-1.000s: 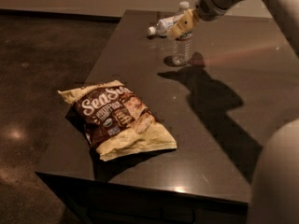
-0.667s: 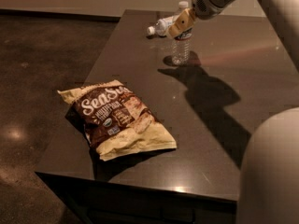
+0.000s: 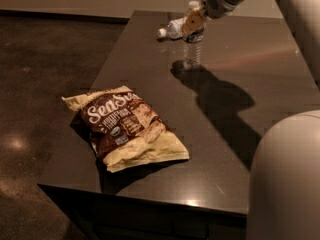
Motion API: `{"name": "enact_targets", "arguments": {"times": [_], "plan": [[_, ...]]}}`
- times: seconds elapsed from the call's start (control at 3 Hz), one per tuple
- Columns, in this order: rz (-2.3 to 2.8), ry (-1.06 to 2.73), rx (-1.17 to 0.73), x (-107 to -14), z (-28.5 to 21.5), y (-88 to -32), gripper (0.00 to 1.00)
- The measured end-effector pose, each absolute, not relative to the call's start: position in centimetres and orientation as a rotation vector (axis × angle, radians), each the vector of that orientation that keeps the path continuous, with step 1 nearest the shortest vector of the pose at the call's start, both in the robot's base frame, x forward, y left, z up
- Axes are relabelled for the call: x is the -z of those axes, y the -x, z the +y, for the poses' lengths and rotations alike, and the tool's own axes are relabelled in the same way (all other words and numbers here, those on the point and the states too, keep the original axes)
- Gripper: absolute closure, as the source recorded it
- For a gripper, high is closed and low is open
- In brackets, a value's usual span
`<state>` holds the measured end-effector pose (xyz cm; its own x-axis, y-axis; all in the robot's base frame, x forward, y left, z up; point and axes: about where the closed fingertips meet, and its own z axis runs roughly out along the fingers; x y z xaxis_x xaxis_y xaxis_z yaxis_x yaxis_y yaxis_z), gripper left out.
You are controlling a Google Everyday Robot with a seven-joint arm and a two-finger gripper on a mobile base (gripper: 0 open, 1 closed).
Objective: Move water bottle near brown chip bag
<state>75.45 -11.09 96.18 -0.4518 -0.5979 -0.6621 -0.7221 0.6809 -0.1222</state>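
Around the water bottle [image 3: 192, 53] high up, the gripper [image 3: 193, 23] is still closing its jaws; the bottle has barely shifted at the far end of the table [image 3: 220, 176], well apart from the brown chip bag [image 3: 125, 128]. Transport pending.

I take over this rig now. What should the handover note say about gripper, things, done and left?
The gripper is at the upper body of the water bottle, at the far end of the table.
The bottle stands upright; another clear bottle lies behind it.
The brown chip bag lies flat near the front left corner, well apart.
Done: approach only.
Left: carry the water bottle over and set it beside the bag.
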Motion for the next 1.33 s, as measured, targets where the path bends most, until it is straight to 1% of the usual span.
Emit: {"name": "enact_targets", "arguments": {"times": [0.33, 0.67, 1.0, 1.33], "plan": [[2.136, 1.106, -0.287, -97.2, -9.6, -73.1, 0.84], [2.042, 1.227, -0.345, -98.3, -7.4, -69.2, 1.00], [1.983, 1.341, -0.428, -97.3, -4.6, -65.3, 1.00], [1.946, 1.420, -0.514, -95.9, -3.0, -62.4, 1.00]]}}
